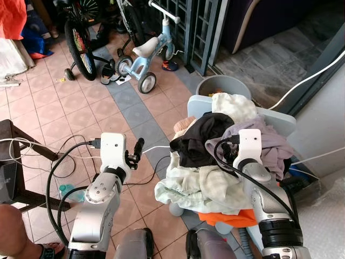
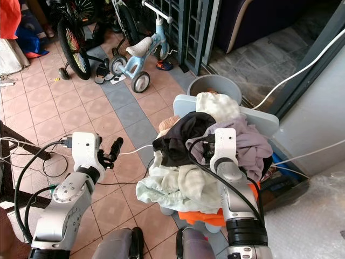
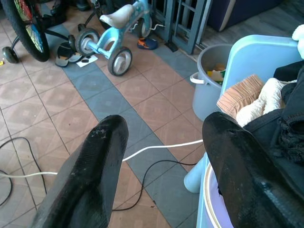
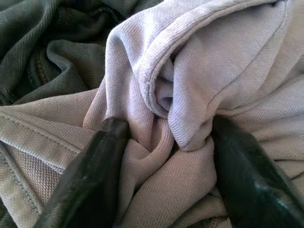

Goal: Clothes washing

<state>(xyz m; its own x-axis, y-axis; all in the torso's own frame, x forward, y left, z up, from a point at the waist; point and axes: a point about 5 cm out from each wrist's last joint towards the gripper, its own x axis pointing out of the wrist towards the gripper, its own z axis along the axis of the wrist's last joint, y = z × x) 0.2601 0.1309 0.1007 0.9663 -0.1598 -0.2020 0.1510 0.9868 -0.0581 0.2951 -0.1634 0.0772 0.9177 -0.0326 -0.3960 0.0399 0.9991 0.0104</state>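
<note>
**Right gripper pressed into a heap of laundry, left gripper waiting beside it**

A pile of clothes (image 1: 215, 156) is heaped high on a pale blue washing machine lid or tub (image 1: 280, 121), spilling over its near and left edges. A black garment (image 1: 202, 137) lies at the top left of the heap, a lilac-grey shirt (image 1: 272, 143) at the right, a cream towel (image 1: 232, 105) at the far edge, pale green cloth (image 1: 186, 186) drooping over the near edge, and something orange (image 1: 226, 217) underneath.

The right gripper (image 4: 164, 142) is pushed down into the lilac-grey shirt. Its two black fingers (image 4: 90, 175) stand apart, with a bunched fold of the cloth between them; they do not look closed on it. The left gripper (image 3: 161, 156) hangs in the air just beside the left edge of the pile, fingers wide apart and holding nothing.

Risks, as a judgement: the fold between the fingers is small and loose, so a pinch may catch only one layer and slip. Garments are tangled, so lifting the shirt could drag the black one or the overhanging green cloth off the edge onto the floor. Cables cross the floor near the robot's feet and could snag.

The floor is tiled in pink and grey. A grey bucket (image 1: 223, 86) stands just past the far edge of the heap. A child's blue balance bike (image 1: 148, 51) and a larger bicycle wheel (image 1: 80, 48) stand close together, farther back. A person's sandalled foot (image 1: 24, 249) is at the near left.
</note>
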